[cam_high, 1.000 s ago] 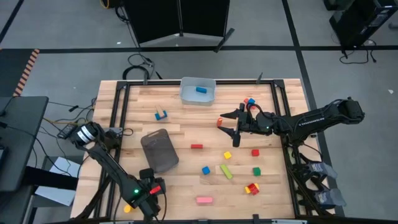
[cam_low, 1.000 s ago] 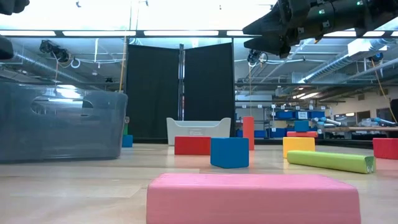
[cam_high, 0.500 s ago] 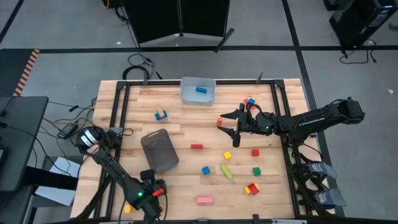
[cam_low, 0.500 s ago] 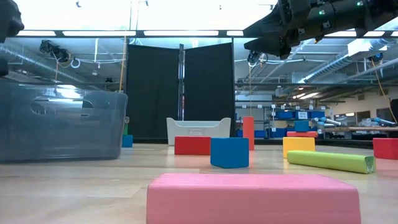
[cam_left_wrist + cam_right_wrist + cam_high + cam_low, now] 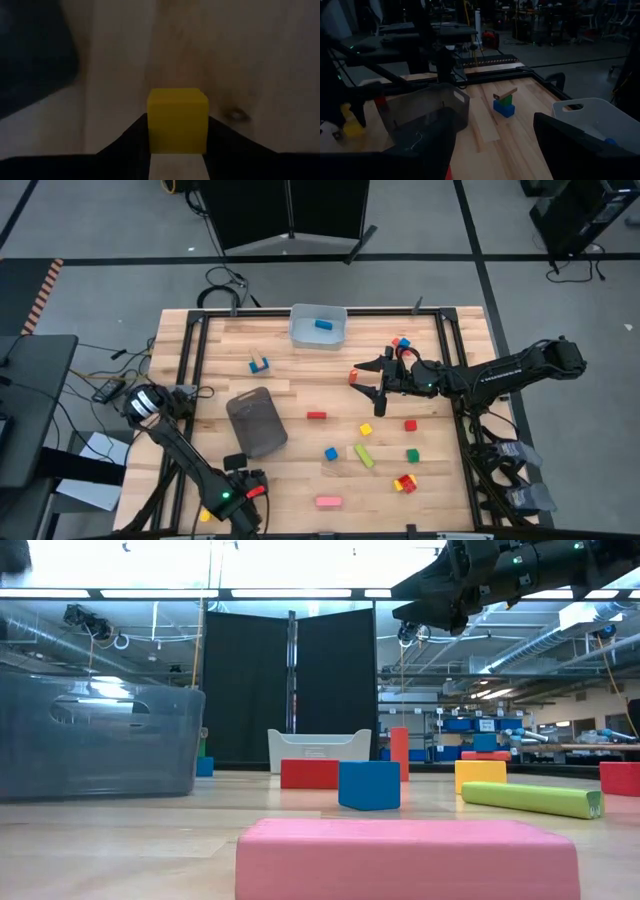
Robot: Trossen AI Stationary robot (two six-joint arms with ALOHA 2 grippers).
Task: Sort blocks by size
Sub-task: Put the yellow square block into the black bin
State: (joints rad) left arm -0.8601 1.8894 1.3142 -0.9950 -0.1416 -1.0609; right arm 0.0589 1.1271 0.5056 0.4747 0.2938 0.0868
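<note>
The left gripper [image 5: 177, 155] pinches a yellow cube [image 5: 178, 120] at the table's near-left corner. Risk: an off-centre grip lets the cube slip or twist out on lifting. The right gripper [image 5: 368, 380] hovers spread mid-table.

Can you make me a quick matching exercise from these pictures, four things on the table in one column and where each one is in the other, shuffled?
Things:
1. pink bar
2. blue block
3. yellow cube
4. lime green bar

Places:
A. between the left gripper's fingers
B. inside the light grey-blue bin
C. near the table's front edge, lying alone
D. mid-table, just right of a small blue cube

Pairs: 1-C, 2-B, 3-A, 4-D
</note>
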